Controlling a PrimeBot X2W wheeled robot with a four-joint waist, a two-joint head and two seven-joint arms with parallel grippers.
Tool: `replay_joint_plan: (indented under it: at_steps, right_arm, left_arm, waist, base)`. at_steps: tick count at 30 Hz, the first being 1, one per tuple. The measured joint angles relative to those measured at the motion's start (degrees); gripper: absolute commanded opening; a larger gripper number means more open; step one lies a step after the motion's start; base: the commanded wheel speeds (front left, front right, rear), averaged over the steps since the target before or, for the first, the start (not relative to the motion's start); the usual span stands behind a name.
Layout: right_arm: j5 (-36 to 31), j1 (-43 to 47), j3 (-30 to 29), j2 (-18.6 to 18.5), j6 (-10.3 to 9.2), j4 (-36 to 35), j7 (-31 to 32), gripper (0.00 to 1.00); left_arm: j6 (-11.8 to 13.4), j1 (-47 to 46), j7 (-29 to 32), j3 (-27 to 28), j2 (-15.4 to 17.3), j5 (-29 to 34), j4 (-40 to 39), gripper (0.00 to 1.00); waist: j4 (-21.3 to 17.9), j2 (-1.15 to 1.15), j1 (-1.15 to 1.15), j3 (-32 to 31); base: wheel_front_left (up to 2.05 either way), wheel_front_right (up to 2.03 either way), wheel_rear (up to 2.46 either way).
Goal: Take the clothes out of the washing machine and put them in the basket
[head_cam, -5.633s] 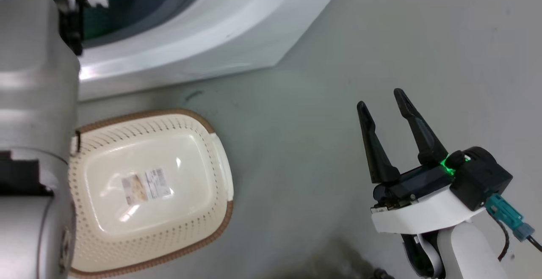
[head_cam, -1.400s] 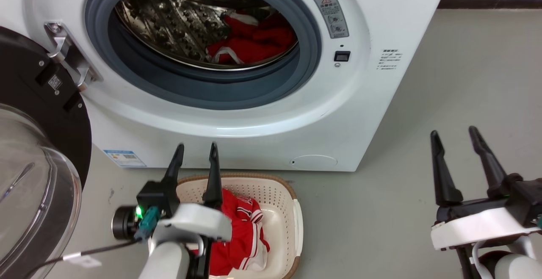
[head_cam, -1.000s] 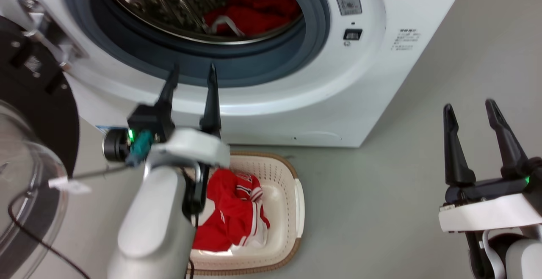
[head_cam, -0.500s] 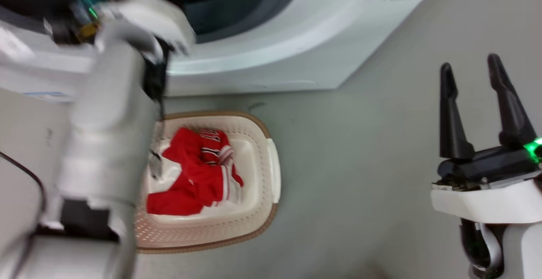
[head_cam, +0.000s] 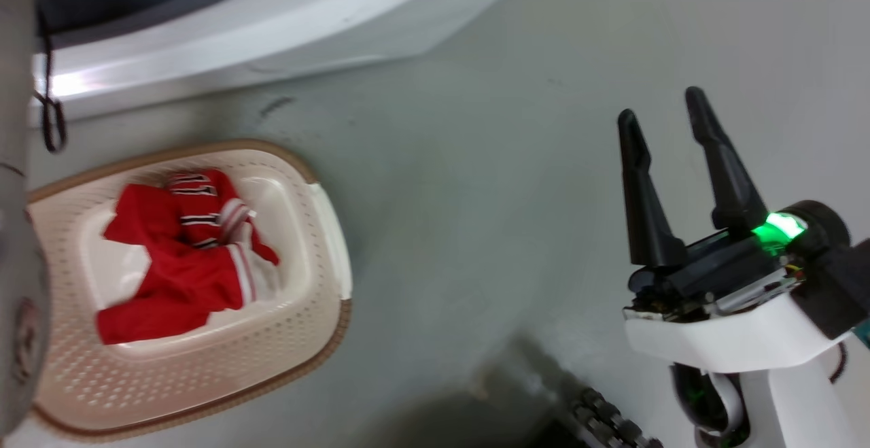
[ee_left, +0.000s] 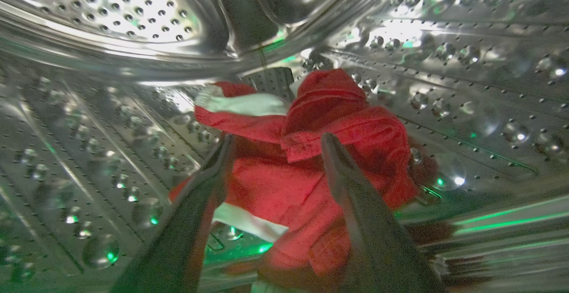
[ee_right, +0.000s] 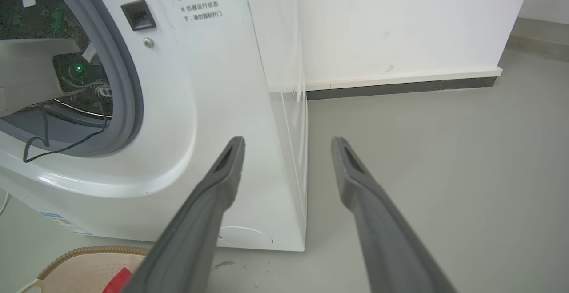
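Note:
Red clothes with white stripes lie in the cream basket on the floor at the left of the head view. More red clothes lie inside the washing machine's steel drum. My left gripper is inside that drum, open, its fingers straddling the heap just in front of the fabric. My left forearm runs up the left edge of the head view. My right gripper hangs open over bare floor, holding nothing. The washing machine front shows in the right wrist view.
The grey floor lies between the basket and my right arm. The washer's lower front crosses the top of the head view. A white wall with a dark skirting stands behind the washer. A thin black cable hangs from the left arm at the porthole.
The head camera has tilted down and turned, so most of the porthole left the picture. My left arm has reached into the drum. The right gripper stays open.

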Motion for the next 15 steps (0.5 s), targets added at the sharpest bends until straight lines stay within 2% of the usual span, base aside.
replay_joint_plan:
  at_steps: [8,13,14,15]
  right_arm:
    - [3.1,-0.7,3.9,0.0,0.00,2.2,-1.1,1.00]
    - [4.2,-1.2,5.2,0.0,0.00,3.0,-1.4,1.00]
    - [4.4,-1.2,5.3,0.0,0.00,3.1,-1.4,1.00]
    - [4.4,-1.3,5.3,0.0,0.01,3.1,-1.4,1.00]
  left_arm:
    - [1.3,-7.0,11.7,-1.1,2.7,0.6,3.0,1.00]
    - [1.6,-9.2,16.2,-1.5,4.0,0.8,3.2,1.00]
    - [1.6,-9.3,17.0,-1.7,4.1,0.8,3.3,0.88]
    - [2.1,-9.4,17.7,-1.6,4.1,0.7,3.3,0.41]
  waist:
    - [-5.3,0.00,0.00,5.6]
    - [-7.2,0.00,-0.01,7.1]
    - [-7.3,0.00,-0.01,7.2]
    - [-7.4,0.00,-0.01,7.2]
  base:
    - [0.00,0.00,0.00]
    - [0.00,0.00,0.00]
    - [0.00,0.00,0.00]
    - [0.00,0.00,0.00]
